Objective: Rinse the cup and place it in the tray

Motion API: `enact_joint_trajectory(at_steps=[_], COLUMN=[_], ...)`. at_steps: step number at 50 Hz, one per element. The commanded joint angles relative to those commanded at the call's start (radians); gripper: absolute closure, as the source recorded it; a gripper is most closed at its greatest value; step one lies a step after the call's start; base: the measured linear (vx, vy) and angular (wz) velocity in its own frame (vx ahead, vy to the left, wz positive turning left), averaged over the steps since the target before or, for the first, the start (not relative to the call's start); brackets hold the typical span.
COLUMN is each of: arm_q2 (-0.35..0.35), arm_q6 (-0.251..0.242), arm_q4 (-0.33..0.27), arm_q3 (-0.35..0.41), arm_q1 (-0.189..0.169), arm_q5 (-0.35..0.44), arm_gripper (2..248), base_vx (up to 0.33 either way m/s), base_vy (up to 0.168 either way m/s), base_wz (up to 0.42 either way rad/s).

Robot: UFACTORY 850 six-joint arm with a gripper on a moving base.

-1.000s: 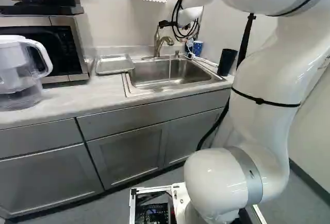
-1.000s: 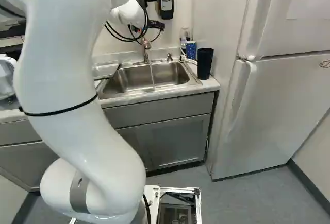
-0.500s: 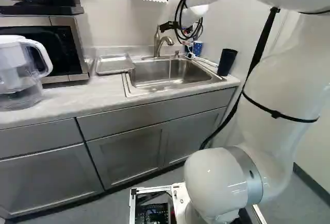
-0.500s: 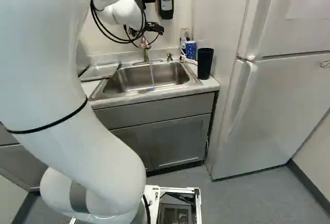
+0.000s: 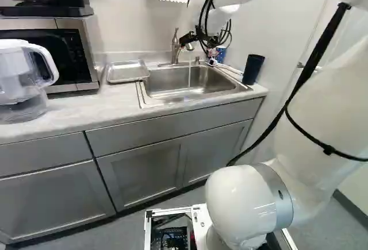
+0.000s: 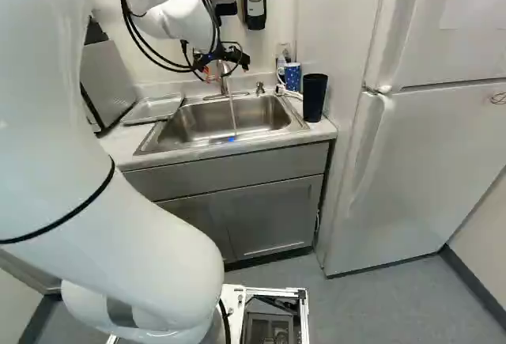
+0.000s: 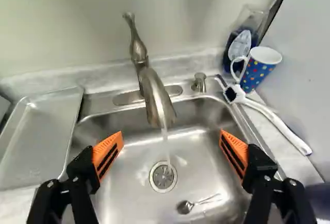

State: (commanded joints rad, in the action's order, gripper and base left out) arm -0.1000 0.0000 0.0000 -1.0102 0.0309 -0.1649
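In the right base view my gripper (image 6: 224, 62) hangs in front of the tap, above the sink (image 6: 170, 132). The wrist view shows the gripper (image 7: 171, 149) open over the basin, its orange pads wide apart and nothing held. Water runs from the tap (image 7: 155, 98) between and beyond the fingers, down by the drain. A blue cup with coloured dots (image 7: 258, 72) stands upright on the counter at the sink's back corner, apart from the gripper, its handle toward the tap. The metal tray (image 7: 38, 136) lies flat on the counter on the sink's other side.
A spoon (image 7: 188, 206) lies in the basin. A white brush (image 7: 278, 123) lies beside the sink, near a bottle (image 7: 242, 41) behind the cup. A tall dark cup (image 6: 314, 97) stands near the fridge (image 6: 427, 162). Microwave (image 5: 57, 54) and pitcher (image 5: 20, 83) stand beyond the tray.
My arm's upper links have swung rightward in the left base view and leftward in the right base view. The gripper has come lower, near the tap. The base and the cup have stayed put.
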Motion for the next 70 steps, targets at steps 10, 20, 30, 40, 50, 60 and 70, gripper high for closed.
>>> enact_joint_trajectory(at_steps=[10, 20, 30, 40, 50, 60, 70], arm_q2=[-0.045, -0.083, -0.103, -0.103, -0.103, -0.103, -0.103], arm_q6=[0.000, 0.000, 0.000, 0.000, 0.000, 0.000, 0.000], arm_q4=[0.000, 0.000, 0.000, 0.000, 0.000, 0.001, 0.026], arm_q3=[0.042, 0.077, 0.095, 0.095, 0.095, 0.095, 0.095], arm_q1=[0.001, 0.001, 0.000, 0.000, 0.000, 0.000, 0.000], arm_q5=[-0.105, -0.210, -0.290, -0.290, -0.290, -0.289, -0.275], arm_gripper=[3, 3, 3, 3, 3, 3, 3], base_vx=[0.000, 0.000, 0.000, 0.000, 0.000, 0.000, 0.000], base_vy=[0.000, 0.000, 0.000, 0.000, 0.000, 0.000, 0.000], base_wz=[0.000, 0.000, 0.000, 0.000, 0.000, 0.000, 0.000])
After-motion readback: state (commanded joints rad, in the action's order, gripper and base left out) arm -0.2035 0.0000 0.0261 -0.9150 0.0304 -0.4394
